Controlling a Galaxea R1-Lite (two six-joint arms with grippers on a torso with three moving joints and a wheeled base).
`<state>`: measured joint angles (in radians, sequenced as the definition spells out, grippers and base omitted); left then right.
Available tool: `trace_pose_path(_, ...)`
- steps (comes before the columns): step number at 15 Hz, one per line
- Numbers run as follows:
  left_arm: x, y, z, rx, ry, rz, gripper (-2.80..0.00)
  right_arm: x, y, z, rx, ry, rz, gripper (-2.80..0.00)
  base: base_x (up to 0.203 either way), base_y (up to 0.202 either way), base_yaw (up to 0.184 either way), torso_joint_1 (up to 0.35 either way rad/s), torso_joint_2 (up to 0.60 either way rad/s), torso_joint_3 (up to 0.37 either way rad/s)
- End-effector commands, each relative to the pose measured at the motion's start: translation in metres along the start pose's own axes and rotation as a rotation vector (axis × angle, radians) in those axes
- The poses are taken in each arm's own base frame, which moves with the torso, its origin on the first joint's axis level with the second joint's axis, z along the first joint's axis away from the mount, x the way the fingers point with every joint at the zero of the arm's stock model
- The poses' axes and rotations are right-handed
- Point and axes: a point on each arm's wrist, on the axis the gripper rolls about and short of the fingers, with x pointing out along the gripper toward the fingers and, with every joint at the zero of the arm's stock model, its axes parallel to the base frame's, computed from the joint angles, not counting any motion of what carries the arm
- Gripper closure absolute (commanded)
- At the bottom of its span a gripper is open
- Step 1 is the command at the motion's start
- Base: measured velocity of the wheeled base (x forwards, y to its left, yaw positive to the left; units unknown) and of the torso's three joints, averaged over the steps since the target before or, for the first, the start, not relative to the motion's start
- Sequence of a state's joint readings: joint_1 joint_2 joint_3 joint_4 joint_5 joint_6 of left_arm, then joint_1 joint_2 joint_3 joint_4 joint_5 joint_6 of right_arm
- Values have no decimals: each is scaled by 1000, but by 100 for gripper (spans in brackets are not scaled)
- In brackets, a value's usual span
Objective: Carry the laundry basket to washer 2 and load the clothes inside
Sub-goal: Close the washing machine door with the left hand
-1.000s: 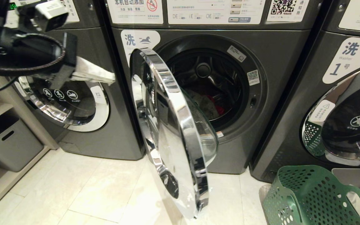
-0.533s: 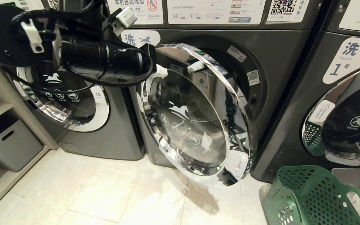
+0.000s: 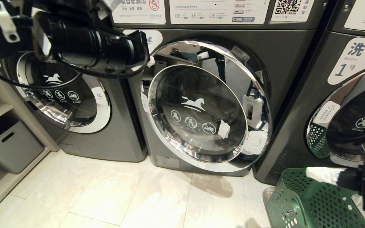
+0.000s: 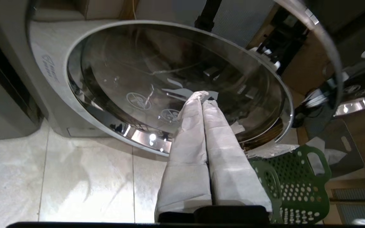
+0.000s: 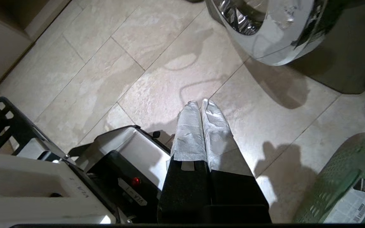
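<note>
Chrome-rimmed door (image 3: 201,110) of washer 2 (image 3: 284,57) is sitting nearly flush against the drum opening. Left gripper (image 4: 203,96) is hovering in front of the door glass, taped fingers pressed together, holding nothing. Right gripper (image 5: 198,104), also closed and empty, is hanging over floor tiles (image 5: 157,66) beside the laundry basket (image 3: 296,202), which is standing at the washer's lower right.

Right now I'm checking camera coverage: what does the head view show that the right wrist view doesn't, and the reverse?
Only the head view: the left arm up by the middle washer, the washer marked 1, the grey bin.
Only the right wrist view: the robot's base.
Both: the chrome door, the green basket.
</note>
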<state>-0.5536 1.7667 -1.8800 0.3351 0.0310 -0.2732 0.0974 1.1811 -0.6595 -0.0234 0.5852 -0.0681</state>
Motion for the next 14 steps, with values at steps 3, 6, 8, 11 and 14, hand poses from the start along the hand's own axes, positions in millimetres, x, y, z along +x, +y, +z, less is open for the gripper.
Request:
trace_pose_path(3,-64,-6,28,-9,-151,19,0,105,-45,-12,12,104,28,0,0,0,0,0,0,0)
trace_pose_path(6,-82,-7,33,-13,-181,33,0,141,-63,-13,-31,34,-28,0,0,0,0,0,0,0)
trace_pose_path(8,-90,-6,33,-14,-190,45,0,161,-75,-11,-65,-38,-88,0,0,0,0,0,0,0)
trace_pose_path(11,-105,-4,27,-14,-183,50,0,172,-83,-2,-107,-130,-170,0,0,0,0,0,0,0)
trace_pose_path(14,-119,-1,22,-15,-183,58,0,178,-88,7,-111,-159,-240,0,0,0,0,0,0,0)
